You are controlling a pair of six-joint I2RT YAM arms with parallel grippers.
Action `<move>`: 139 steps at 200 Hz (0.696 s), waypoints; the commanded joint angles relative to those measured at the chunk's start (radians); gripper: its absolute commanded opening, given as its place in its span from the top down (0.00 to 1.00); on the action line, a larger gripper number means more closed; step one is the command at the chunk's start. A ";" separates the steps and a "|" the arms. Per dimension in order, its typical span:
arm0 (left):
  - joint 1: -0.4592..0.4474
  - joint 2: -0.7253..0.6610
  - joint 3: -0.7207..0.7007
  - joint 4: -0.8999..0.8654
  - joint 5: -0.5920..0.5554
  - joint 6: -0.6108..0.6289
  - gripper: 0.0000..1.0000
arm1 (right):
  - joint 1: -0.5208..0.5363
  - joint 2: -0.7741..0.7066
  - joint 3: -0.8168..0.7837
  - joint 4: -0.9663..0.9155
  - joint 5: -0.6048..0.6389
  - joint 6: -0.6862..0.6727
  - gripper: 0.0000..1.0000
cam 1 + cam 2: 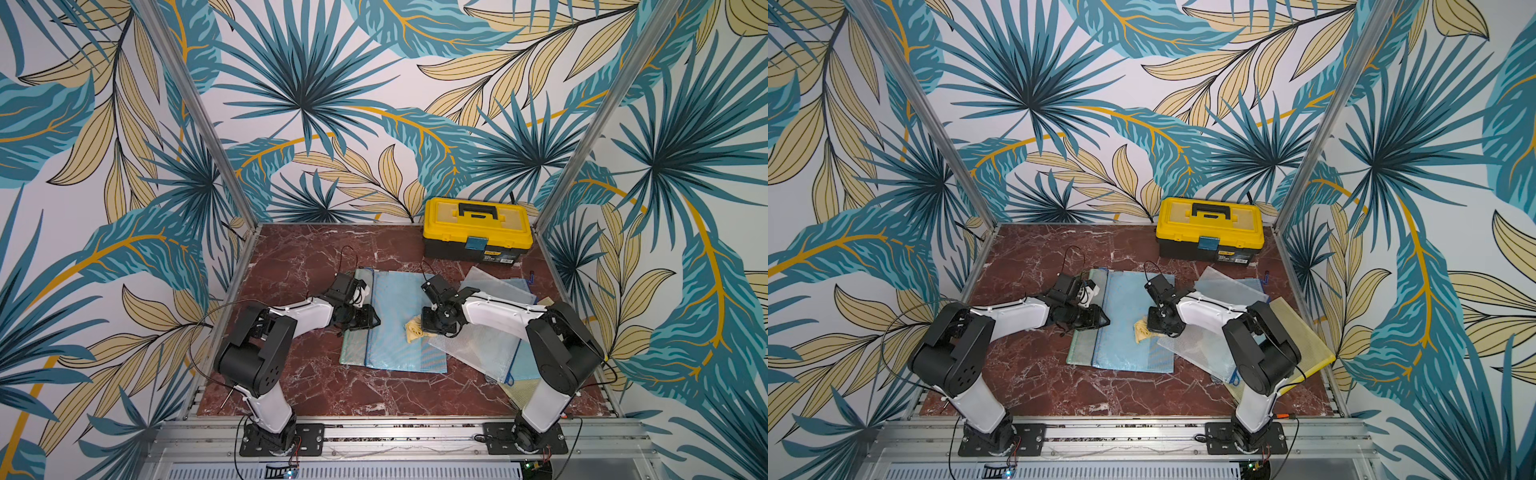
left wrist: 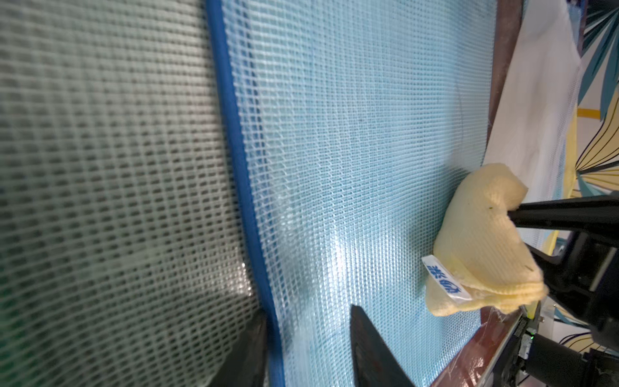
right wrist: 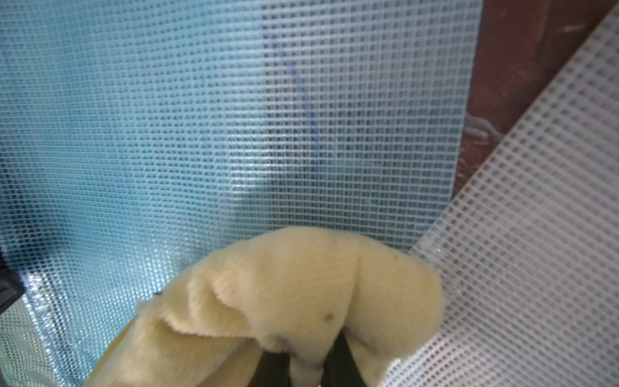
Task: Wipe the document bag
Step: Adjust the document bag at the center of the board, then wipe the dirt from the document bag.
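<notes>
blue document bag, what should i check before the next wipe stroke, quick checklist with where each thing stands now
1. Cloth held by the right gripper: ok, the jaws are shut on it.
2. Cloth touching the blue bag: ok, it rests on the bag near its right edge.
3. Left gripper steadying the bag: cannot tell. Its jaws stand apart on either side of the bag's blue edge.
4. Wiping path free: not ok. A corner of the clear bag lies over the blue bag beside the cloth.
5. Toolbox out of the way: ok, it sits at the back, apart from both bags.
</notes>
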 commanded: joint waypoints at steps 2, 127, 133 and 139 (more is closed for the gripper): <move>-0.033 0.044 0.009 -0.023 -0.013 0.010 0.75 | 0.006 0.076 -0.054 -0.031 -0.032 -0.006 1.00; -0.071 -0.088 -0.123 -0.024 -0.085 -0.098 0.95 | 0.117 0.251 0.334 -0.125 -0.115 -0.032 1.00; -0.074 -0.096 -0.127 -0.024 -0.084 -0.099 0.95 | 0.118 0.285 0.369 -0.126 -0.125 -0.022 1.00; -0.076 -0.103 -0.132 -0.024 -0.084 -0.102 0.95 | 0.118 0.316 0.403 -0.131 -0.131 -0.015 1.00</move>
